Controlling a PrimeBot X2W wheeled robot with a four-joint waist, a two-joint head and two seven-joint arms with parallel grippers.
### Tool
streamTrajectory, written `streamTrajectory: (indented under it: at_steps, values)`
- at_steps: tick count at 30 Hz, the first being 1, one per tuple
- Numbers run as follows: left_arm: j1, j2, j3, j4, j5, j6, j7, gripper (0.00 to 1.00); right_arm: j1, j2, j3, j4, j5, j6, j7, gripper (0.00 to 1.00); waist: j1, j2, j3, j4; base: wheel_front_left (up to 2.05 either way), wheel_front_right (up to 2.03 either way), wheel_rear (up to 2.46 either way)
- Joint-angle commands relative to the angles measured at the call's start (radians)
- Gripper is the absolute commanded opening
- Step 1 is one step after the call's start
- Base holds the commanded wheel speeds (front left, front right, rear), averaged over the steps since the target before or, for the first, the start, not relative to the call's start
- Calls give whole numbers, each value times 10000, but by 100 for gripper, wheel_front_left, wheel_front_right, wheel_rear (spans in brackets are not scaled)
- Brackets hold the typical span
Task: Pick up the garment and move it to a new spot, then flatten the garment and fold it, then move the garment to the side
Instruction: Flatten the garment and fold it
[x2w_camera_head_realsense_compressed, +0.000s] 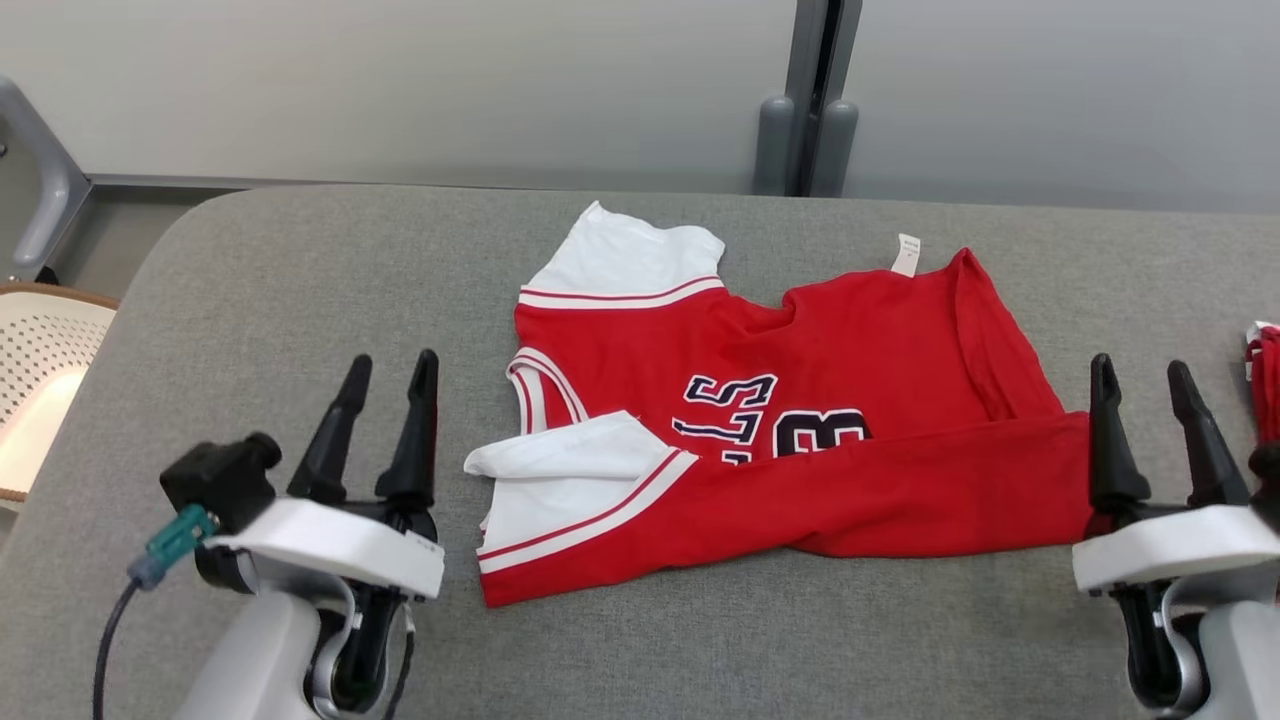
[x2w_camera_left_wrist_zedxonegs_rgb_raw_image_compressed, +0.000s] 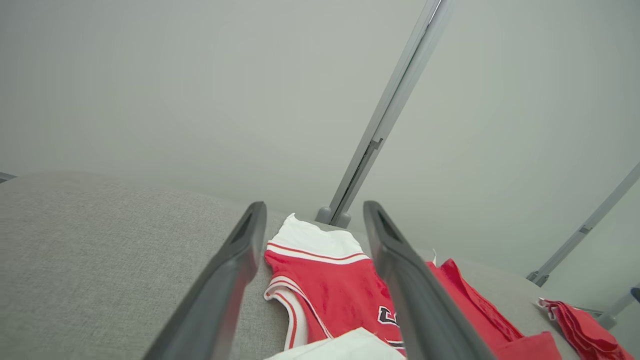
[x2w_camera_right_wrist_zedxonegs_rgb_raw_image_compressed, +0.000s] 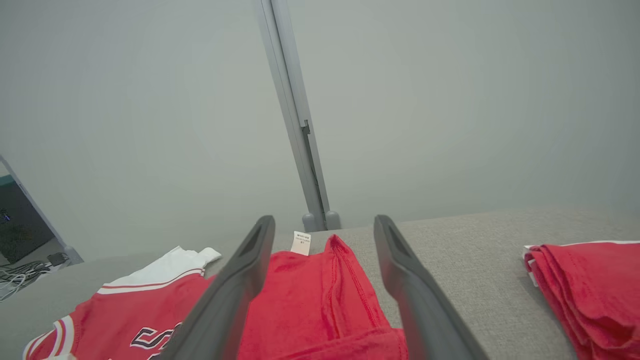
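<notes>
The red garment (x2w_camera_head_realsense_compressed: 800, 440) lies part-folded at the middle of the worktop (x2w_camera_head_realsense_compressed: 300, 280); left end effector (x2w_camera_head_realsense_compressed: 394, 358) and right end effector (x2w_camera_head_realsense_compressed: 1140, 364) flank it, both open and empty. For the next fold, pinch both ends together and lift evenly

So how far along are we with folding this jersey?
Done: the jersey lies on the grey table, its near edge folded up over the lettering. In hand: nothing; the left gripper and right gripper stand open and empty at its two ends. Left: smooth it, finish the folds, then move it aside, perhaps toward the red pile on the right.
</notes>
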Motion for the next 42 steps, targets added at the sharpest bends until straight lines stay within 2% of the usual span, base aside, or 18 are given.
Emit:
streamTrajectory:
  at_steps: [1, 7, 13, 19, 22, 28, 34, 42]
  values:
    - [499, -219, 379, -187, 472, -132, -40, 100, 345, 49, 94, -117, 3, -1, -362, 100, 1, -1, -221, -75, 0, 0, 0]
    - [1782, -1161, 1350, -143, 1591, -405, -41, 100, 1418, 408, 57, -453, -186, -1, -934, 100, 1, -1, -541, -147, 0, 0, 0]
    - [2459, -1572, 1570, 129, 2461, -594, -41, 100, 2060, 803, -340, -702, -508, -1, -1002, 100, 1, -1, -575, -186, 0, 0, 0]
    - [2634, -1680, 1400, 784, 3472, -613, -42, 100, 2173, 1024, -521, -993, -750, -1, -998, 100, 1, -1, -547, -231, 0, 0, 0]
    - [2378, -1717, 1310, 1489, 3862, -466, -41, 100, 2038, 1063, -564, -1076, -827, -1, -1000, 100, 1, -1, -534, -267, 0, 0, 0]
    - [1716, -1720, 928, 3121, 3829, -322, 153, 100, 1968, 1092, -612, -1096, -883, -1, -999, 100, 1, -1, -454, -372, 0, 0, 0]
    - [1133, -1735, 702, 4171, 3844, -119, 505, 100, 1913, 1111, -602, -1092, -932, -1, -1000, 100, 1, -1, -307, -528, 0, 0, 0]
    - [583, -1751, 251, 5478, 3809, -191, 1033, 100, 1806, 1137, -767, -1158, -1001, -1, -1000, 100, 1, -1, -116, -752, 0, 0, 0]
